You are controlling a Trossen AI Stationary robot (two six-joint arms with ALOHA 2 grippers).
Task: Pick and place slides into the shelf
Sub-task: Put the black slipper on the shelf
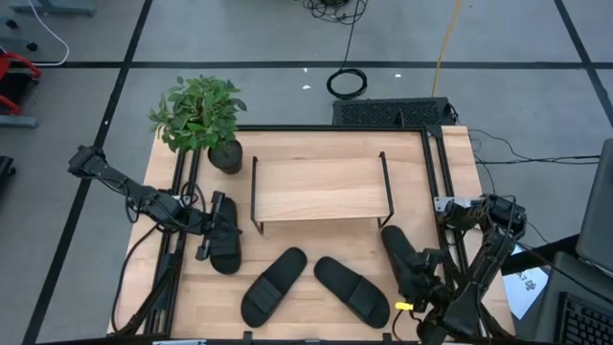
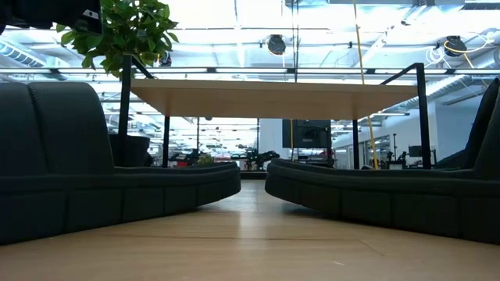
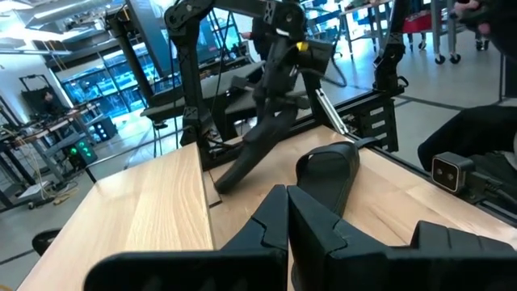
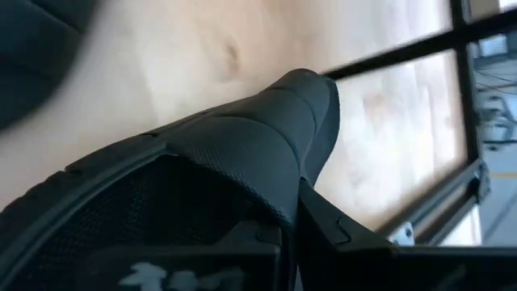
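Your right gripper clamps a slide, long axis toward the shelf. Left gripper hovers empty above another near the table's left edge; plant behind.

Slides showing black, ribbed strap bands; shelf showing light wood grain, black wire frame; plant showing green leaves

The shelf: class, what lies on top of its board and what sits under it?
The shelf carries nothing on its board in the high view. From table height, the space underneath shows only bare tabletop, though two slides in front cover its lower edges.
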